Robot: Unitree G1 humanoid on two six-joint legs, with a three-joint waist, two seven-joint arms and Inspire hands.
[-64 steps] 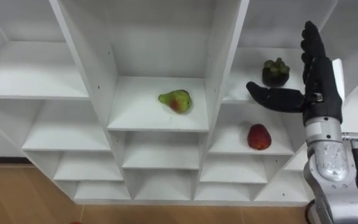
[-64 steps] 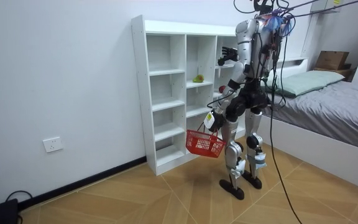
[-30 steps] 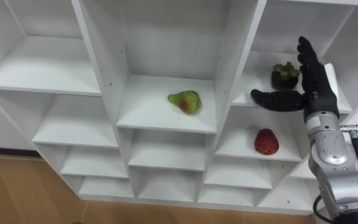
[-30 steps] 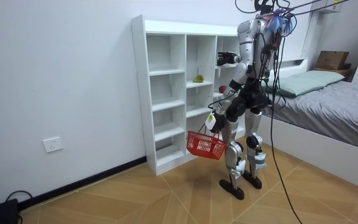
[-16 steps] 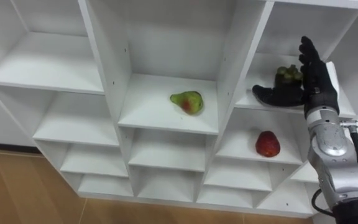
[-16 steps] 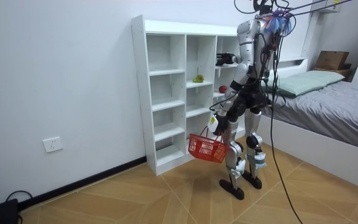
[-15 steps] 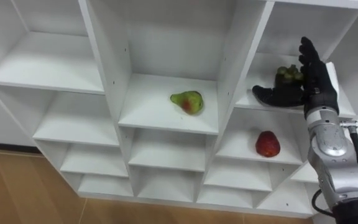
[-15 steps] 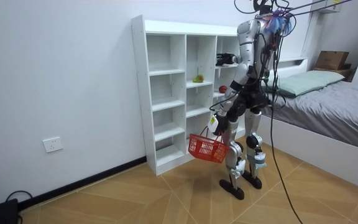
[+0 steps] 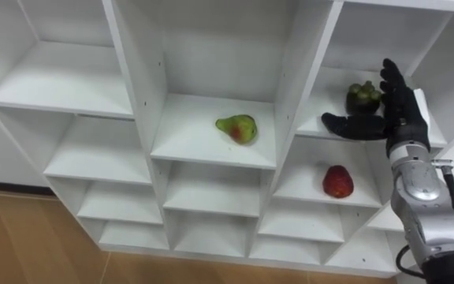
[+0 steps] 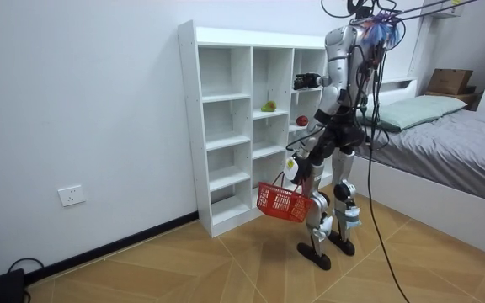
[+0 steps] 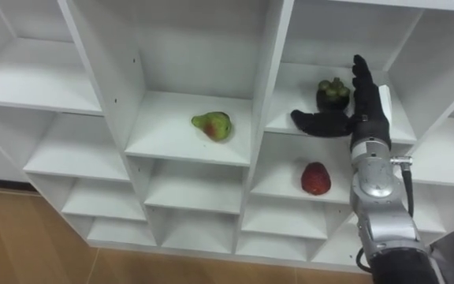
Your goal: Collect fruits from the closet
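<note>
Right now you have three fruits in the white board closet (image 9: pixel 136 79), one of each kind, and each alone in its own square compartment. A green pear with a red blush (image 9: pixel 237 128) lies on its side on the middle column's shelf. A round, dark purple mangosteen with a green leafy cap (image 9: pixel 363 97) sits upright on the shelf one column to the right. A smooth red fruit tapering towards its base (image 9: pixel 338 181) stands in the compartment directly below the mangosteen.

Your black right hand (image 9: pixel 396 110) is raised at the front of the mangosteen's compartment. Its fingers are straight and pointing level into the compartment, with the thumb spread wide to the left. The mangosteen shows in the crook between them, above the thumb and just left of the fingers. Nothing is curled round it, and you cannot tell whether the hand touches it.

From the room view, the robot stands upright close before the closet, at the end nearer the grey bed (image 10: pixel 453 126). Your left hand (image 10: pixel 291 167) hangs low at the robot's side, closed round the handle of one red lattice-walled basket (image 10: pixel 283 202), which dangles beside its knee.
</note>
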